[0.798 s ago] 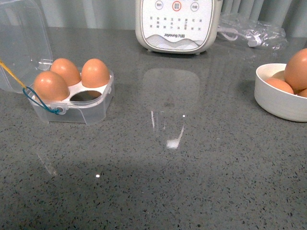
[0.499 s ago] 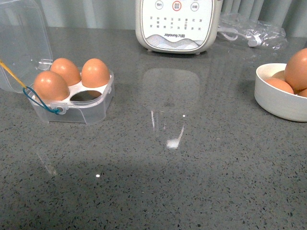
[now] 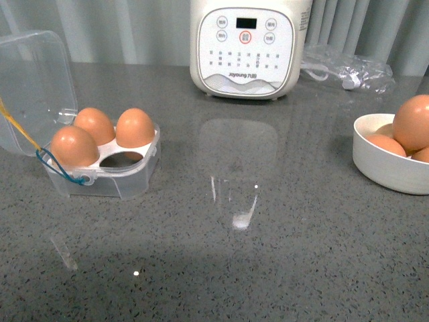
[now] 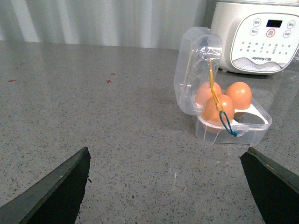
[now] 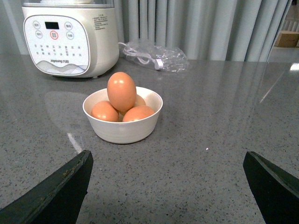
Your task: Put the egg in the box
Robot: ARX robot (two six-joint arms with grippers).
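Grey speckled stone is backed by pale curtains; a white cooker marked "Joyoung" is set at the far edge. At left the box is seen open, three hollows filled. The egg is stacked topmost in the right-hand bowl. The left gripper and right gripper are spread wide, empty.

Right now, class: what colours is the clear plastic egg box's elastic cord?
Elastic cord: yellow and blue; left wrist view.
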